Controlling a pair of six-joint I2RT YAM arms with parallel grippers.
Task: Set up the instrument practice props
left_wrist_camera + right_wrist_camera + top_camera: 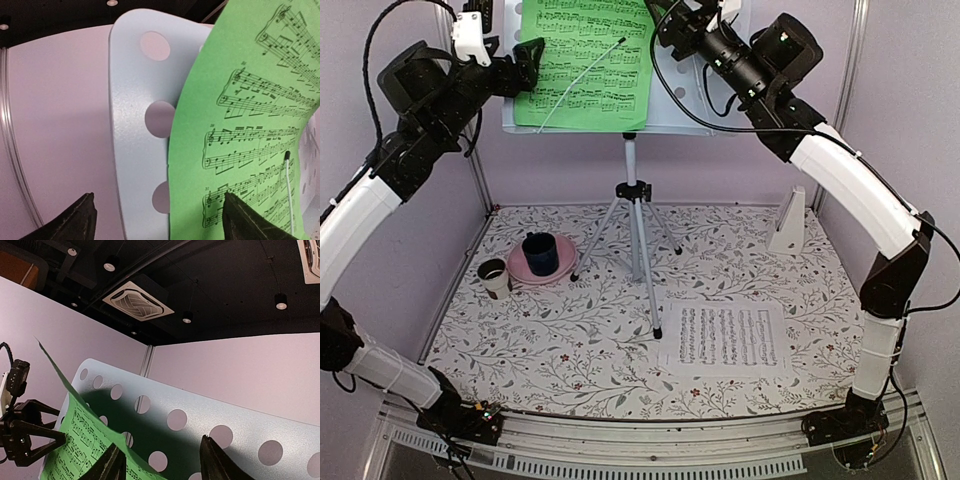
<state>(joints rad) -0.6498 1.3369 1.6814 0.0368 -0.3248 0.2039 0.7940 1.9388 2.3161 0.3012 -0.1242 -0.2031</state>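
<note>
Top external shows the green sheet [585, 60], light and floppy, bowing off the music stand [632, 190] at the table's [570, 370] far edge, best pinched by its side margins; left gripper [535, 55] and right gripper [665, 30] both stand apart, holding nothing.

The stand [638, 240] is pale grey, and its desk [131, 105] is punched with rows of round holes. The green sheet [585, 60] and the white sheet [725, 337] both carry black staves of notes. A thin white wire [582, 85] crosses the green one. The metronome [788, 222] is off-white. The blue cup [540, 253] is dark, on a pink plate [565, 268]. The small cup [494, 278] is white, dark inside. The mat [570, 350] is white with grey leafy vines and tiny red flowers. The walls [740, 170] are pale lilac. The left arm [360, 225] and right arm [850, 190] are black with white links.
</note>
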